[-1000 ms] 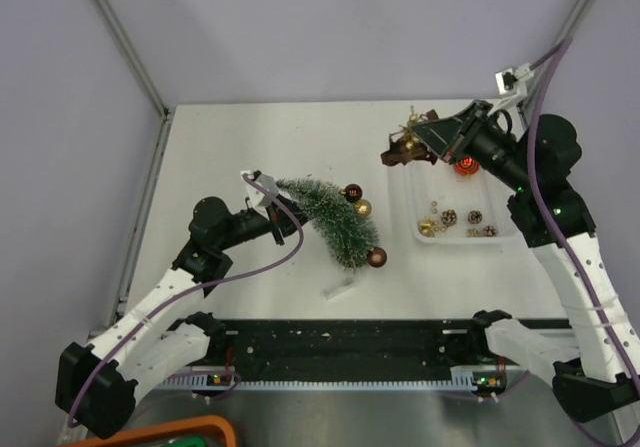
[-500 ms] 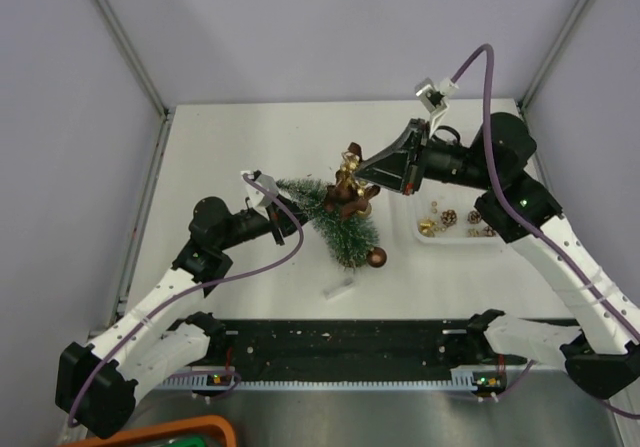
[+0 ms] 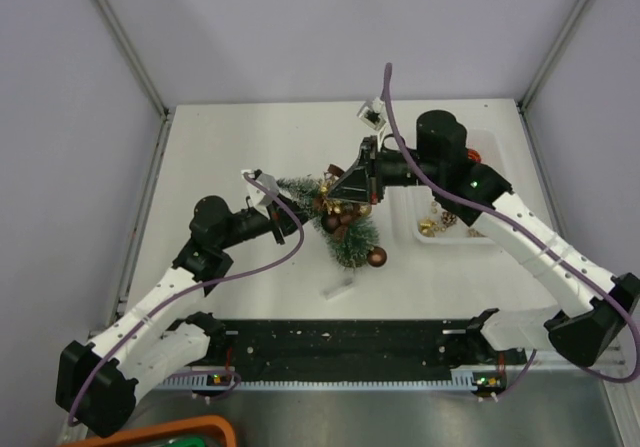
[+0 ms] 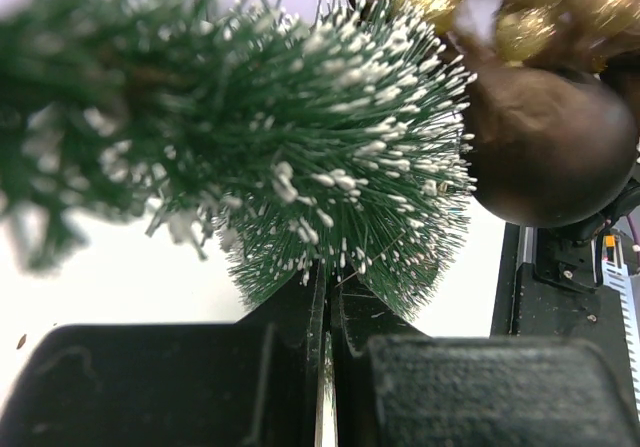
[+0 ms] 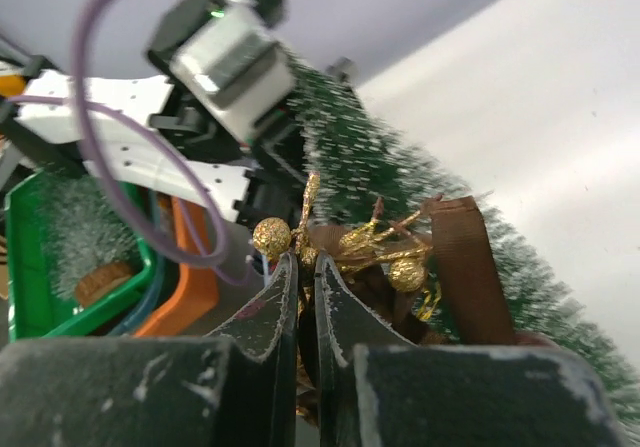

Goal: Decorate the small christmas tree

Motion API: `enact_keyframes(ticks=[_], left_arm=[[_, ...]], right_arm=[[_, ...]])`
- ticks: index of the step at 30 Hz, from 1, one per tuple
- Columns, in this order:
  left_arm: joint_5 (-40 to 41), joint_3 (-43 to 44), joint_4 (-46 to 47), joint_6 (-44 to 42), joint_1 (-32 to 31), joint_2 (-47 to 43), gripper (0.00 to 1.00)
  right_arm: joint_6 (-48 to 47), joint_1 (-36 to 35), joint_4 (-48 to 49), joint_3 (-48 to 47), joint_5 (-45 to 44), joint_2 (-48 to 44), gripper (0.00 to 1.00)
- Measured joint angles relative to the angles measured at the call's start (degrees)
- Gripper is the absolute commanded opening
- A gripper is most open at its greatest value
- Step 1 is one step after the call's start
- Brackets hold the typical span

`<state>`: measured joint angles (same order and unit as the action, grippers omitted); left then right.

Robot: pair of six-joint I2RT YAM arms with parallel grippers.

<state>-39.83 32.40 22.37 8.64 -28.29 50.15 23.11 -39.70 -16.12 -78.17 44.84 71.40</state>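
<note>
The small christmas tree point(image 3: 356, 243) leans over the table middle, dark green bristles with whitish tips, narrow end at upper left. My left gripper point(image 3: 291, 219) is shut on it near that narrow end; in the left wrist view bristles point(image 4: 330, 167) spread straight out from the closed fingertips point(image 4: 327, 292). My right gripper point(image 3: 336, 196) hovers over the tree's middle, shut on a brown ribbon ornament with gold beads point(image 5: 458, 257), which touches the bristles point(image 5: 360, 157). Brown baubles point(image 3: 377, 257) hang on the tree. The tree's base is hidden.
A white tray point(image 3: 460, 239) at the right holds several small gold and brown ornaments, and a red bauble point(image 3: 487, 157) sits behind the right arm. A small white scrap point(image 3: 338, 288) lies below the tree. An orange bin point(image 3: 190, 429) sits off the table's near left.
The right arm swung left from above the tray, carrying the brown and gold ornament onto the tree's middle. The left arm and the tree stayed put.
</note>
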Motion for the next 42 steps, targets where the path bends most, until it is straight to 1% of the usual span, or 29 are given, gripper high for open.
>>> enact_keyframes(ticks=[1, 4, 7, 8, 12, 17, 20, 24, 27, 28, 34, 42], left_arm=[[0.0, 0.1, -0.1, 0.0, 0.0, 0.0, 0.0], [0.0, 0.2, -0.2, 0.0, 0.0, 0.0, 0.0], [0.0, 0.2, -0.3, 0.0, 0.0, 0.2, 0.0], [0.0, 0.2, -0.2, 0.0, 0.0, 0.3, 0.0], [-0.1, 0.3, -0.3, 0.0, 0.0, 0.3, 0.0], [-0.2, 0.4, -0.3, 0.0, 0.0, 0.5, 0.0], [-0.2, 0.5, -0.3, 0.0, 0.0, 0.7, 0.0], [-0.2, 0.5, -0.4, -0.1, 0.1, 0.8, 0.0], [-0.2, 0.5, -0.4, -0.1, 0.1, 0.8, 0.0], [-0.2, 0.5, -0.4, -0.1, 0.1, 0.8, 0.0], [-0.3, 0.5, -0.3, -0.1, 0.1, 0.7, 0.0], [-0.4, 0.5, -0.3, -0.2, 0.1, 0.7, 0.0]], right_arm=[[-0.7, -0.3, -0.9, 0.0, -1.2, 0.9, 0.09], [-2.0, -0.4, -2.1, 0.1, -4.6, 2.2, 0.16], [-2.8, -0.5, -1.7, 0.2, -7.8, 1.9, 0.3], [-2.8, -0.6, -1.6, 0.2, -8.7, 1.8, 0.33], [-3.7, -1.1, 0.1, 1.5, -12.5, 1.0, 0.36], [-4.3, -3.9, 0.5, 2.4, -16.9, 1.0, 0.46], [-5.6, -6.1, 0.2, 2.4, -19.3, 1.0, 0.49], [-7.2, -6.9, -0.4, 2.4, -21.7, 1.0, 0.6], [-8.6, -7.0, -2.5, 2.4, -23.6, 0.2, 0.7], [-9.2, -7.0, -3.6, 2.4, -24.4, -0.3, 0.71], [-11.1, -7.0, -8.8, 2.0, -27.0, -4.0, 0.72], [-11.0, -7.0, -11.0, 2.0, -27.2, -7.3, 0.7]])
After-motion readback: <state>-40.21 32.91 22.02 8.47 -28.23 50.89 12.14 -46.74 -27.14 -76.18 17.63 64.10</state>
